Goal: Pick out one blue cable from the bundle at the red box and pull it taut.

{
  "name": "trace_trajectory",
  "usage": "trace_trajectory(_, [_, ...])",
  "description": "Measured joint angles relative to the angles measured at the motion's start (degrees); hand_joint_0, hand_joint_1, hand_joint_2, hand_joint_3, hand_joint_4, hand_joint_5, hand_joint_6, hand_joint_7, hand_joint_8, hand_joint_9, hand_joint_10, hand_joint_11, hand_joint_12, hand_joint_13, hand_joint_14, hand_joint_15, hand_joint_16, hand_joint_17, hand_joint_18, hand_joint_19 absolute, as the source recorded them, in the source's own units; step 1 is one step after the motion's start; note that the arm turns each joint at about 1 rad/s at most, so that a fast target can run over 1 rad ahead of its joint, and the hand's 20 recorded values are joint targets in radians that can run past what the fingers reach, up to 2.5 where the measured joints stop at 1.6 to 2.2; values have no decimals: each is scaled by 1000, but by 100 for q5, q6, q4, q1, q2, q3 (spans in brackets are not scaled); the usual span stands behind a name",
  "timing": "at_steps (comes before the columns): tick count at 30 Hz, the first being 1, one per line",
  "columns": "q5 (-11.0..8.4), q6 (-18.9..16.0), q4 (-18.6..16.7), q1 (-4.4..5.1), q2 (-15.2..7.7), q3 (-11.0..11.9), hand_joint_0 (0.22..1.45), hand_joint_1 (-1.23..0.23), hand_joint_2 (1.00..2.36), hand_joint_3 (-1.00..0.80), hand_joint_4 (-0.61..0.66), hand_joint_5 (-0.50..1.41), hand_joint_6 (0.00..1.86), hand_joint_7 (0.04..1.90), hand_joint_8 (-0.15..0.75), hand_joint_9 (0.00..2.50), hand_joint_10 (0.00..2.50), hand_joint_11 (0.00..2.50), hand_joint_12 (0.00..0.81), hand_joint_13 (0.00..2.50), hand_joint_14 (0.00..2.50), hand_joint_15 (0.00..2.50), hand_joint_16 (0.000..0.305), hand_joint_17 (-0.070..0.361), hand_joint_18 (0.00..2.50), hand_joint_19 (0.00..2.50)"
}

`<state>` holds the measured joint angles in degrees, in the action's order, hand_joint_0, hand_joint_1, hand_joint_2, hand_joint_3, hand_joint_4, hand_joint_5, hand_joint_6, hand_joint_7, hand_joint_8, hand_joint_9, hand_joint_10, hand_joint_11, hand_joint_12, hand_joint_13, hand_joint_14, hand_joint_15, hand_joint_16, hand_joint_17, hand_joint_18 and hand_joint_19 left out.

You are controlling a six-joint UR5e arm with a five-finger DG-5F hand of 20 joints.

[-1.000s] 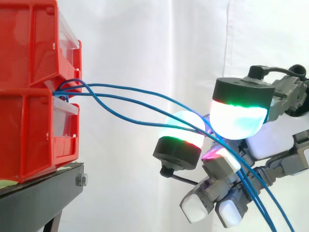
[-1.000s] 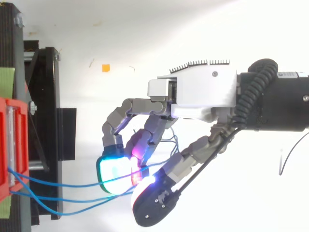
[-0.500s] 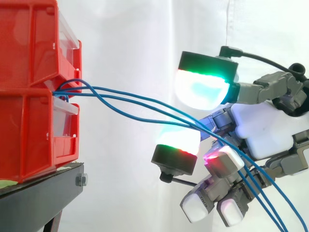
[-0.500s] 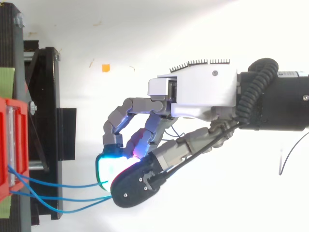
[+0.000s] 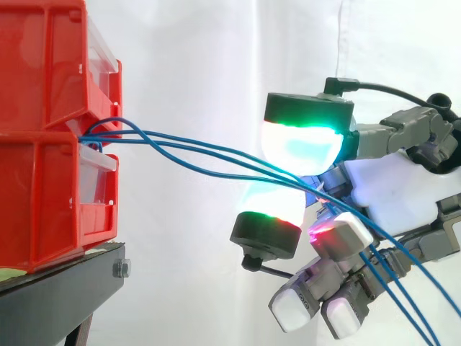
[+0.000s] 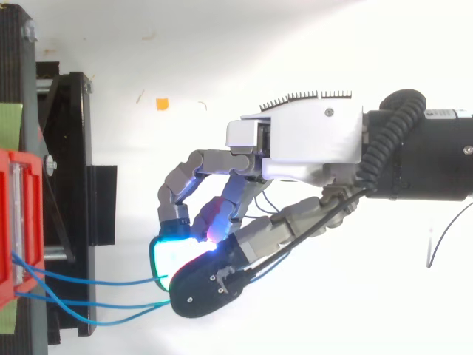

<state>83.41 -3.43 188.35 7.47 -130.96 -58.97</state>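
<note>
Three thin blue cables [image 5: 202, 148] leave the gap between two stacked red bins [image 5: 43, 130] and run right, converging toward my hand [image 5: 389, 194]. A green-and-cyan glowing thumb pad [image 5: 302, 140] sits just above another glowing fingertip pad [image 5: 270, 213], and the cables pass between the two pads. Past the pinch the cables drop to the lower right. From above, the cables [image 6: 111, 282] span from the bins [image 6: 18, 214] to the hand [image 6: 303, 140], whose dark thumb back covers the lit pad. Other fingers are curled below. I cannot tell how many cables are pinched.
The bins sit on a black stand [image 5: 65, 288], seen from above as a black frame [image 6: 70, 148] at the left. A white curtain hangs behind. A small orange mark [image 6: 162, 103] lies on the white floor.
The thumb has swung left across the cables, then lowered onto the fingertip pad. The cables have drawn closer together and hang less slack.
</note>
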Motion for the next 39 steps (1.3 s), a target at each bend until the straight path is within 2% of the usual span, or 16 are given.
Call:
trace_trajectory(6, [1, 0, 0, 0, 0, 0, 585, -772, 1026, -116, -94, -84, 892, 1066, 287, 1260, 24, 705, 174, 730, 10, 267, 33, 74, 734, 409])
trace_trajectory(14, [8, 0, 0, 0, 0, 0, 586, -785, 1024, -109, -113, -81, 893, 1063, 286, 1259, 24, 690, 177, 728, 10, 267, 33, 75, 738, 416])
trace_trajectory(19, [19, -2, 0, 0, 0, 2, 579, -772, 1022, -98, -147, -72, 885, 1053, 264, 1100, 16, 470, 206, 713, 9, 236, 36, 81, 743, 394])
trace_trajectory(25, [11, 15, 19, 0, 2, 5, 576, -763, 1019, -87, -158, -63, 877, 1058, 257, 987, 12, 366, 245, 683, 8, 212, 38, 85, 732, 374])
trace_trajectory(34, [-7, 417, 145, 0, 105, 13, 578, -755, 1016, -90, -163, -60, 874, 1048, 260, 892, 10, 313, 274, 649, 7, 204, 40, 90, 710, 363])
trace_trajectory(39, [-126, 725, 221, 9, 233, 11, 579, -755, 1015, -90, -168, -60, 873, 1043, 261, 883, 10, 309, 277, 640, 7, 208, 40, 91, 699, 365])
